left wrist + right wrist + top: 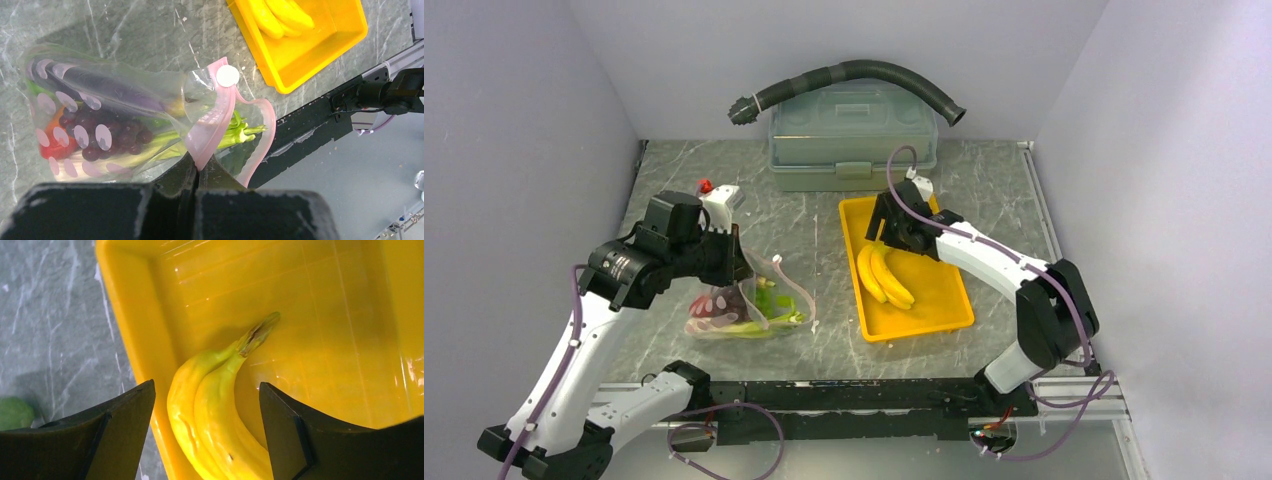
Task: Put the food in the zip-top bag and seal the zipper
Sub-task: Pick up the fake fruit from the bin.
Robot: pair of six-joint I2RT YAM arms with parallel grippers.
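The clear zip-top bag (pixel 742 308) with pale dots lies on the table left of centre. My left gripper (pixel 740 268) is shut on its pink zipper strip (pixel 220 115) and holds the mouth up; in the left wrist view the gripper (pixel 200 169) pinches one side of the strip while the other side loops open. Inside the bag (pixel 115 100) lie a purple eggplant (pixel 110 87), dark grapes (pixel 100 132), a leek (pixel 145 155), a red piece (pixel 55 147) and green leaves (pixel 240 132). Yellow bananas (pixel 884 275) lie in the tray. My right gripper (pixel 894 232) is open above the bananas (pixel 215 415), its jaws (pixel 206 386) either side without touching.
The yellow tray (pixel 944 295) sits right of centre and also shows in the wrist views (pixel 320 45) (pixel 300 315). A grey-green lidded box (pixel 854 135) stands at the back with a black hose (pixel 854 72) over it. A black rail (pixel 854 395) runs along the near edge.
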